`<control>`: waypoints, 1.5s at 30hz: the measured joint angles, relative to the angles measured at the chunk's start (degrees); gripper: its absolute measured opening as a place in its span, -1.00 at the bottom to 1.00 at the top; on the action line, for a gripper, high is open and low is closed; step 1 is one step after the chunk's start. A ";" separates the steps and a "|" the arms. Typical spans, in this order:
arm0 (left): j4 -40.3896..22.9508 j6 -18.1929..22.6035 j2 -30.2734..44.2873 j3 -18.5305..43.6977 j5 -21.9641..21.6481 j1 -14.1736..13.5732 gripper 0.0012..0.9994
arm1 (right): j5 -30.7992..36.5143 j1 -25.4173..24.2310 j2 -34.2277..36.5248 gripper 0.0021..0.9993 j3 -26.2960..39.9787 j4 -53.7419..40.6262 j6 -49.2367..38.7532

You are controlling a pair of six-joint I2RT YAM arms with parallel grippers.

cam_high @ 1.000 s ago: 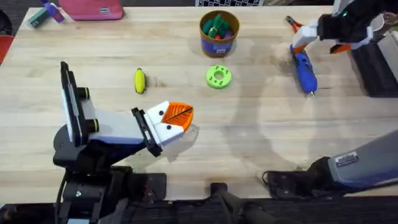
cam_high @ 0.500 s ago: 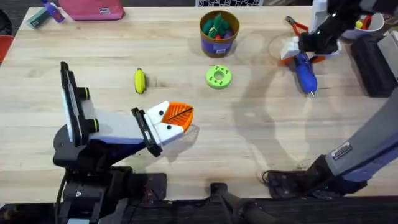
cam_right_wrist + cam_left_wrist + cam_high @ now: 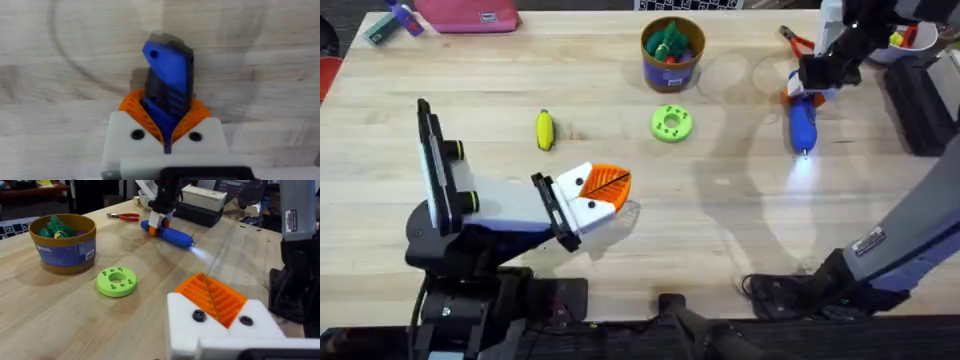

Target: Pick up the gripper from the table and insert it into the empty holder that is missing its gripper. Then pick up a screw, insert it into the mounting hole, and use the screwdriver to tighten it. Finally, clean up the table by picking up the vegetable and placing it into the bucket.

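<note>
The screwdriver (image 3: 802,120) lies on the table (image 3: 740,230), its rear end clamped between my right gripper's (image 3: 807,88) orange pads, its lit tip pointing away from my fingers. Red pliers (image 3: 798,42) sit just beyond. My left gripper (image 3: 605,192), pads together, rests well apart, with the vegetable (image 3: 544,130) and bucket (image 3: 672,55) beyond it.

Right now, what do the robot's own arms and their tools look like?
The left tool has white angular plastic bases with small black screws and orange ribbed pads, on a white and black arm with yellow-green knobs. The right tool is the same white and orange, on a dark arm whose grey link carries a small white label.
</note>
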 joint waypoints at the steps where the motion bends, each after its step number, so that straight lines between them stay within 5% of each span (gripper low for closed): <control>1: 0.00 0.00 0.00 0.00 0.00 0.00 -0.99 | 0.00 0.04 0.00 -0.96 0.21 -0.99 0.00; 9: 0.01 -0.01 0.00 0.00 0.00 0.00 -0.99 | -3.61 0.64 -4.54 -0.96 4.33 -4.37 0.04; 21: 0.00 -0.02 0.00 0.00 0.00 0.00 -0.99 | -13.06 3.39 -29.35 -0.96 7.78 -1.77 2.52; 38: 0.00 0.00 0.00 0.00 0.00 0.00 -0.99 | -15.07 30.75 -44.59 -0.96 7.78 10.27 8.71; 45: 0.00 -0.02 0.00 0.00 0.00 0.00 -0.99 | -15.21 37.00 -48.15 -0.96 4.11 17.61 9.97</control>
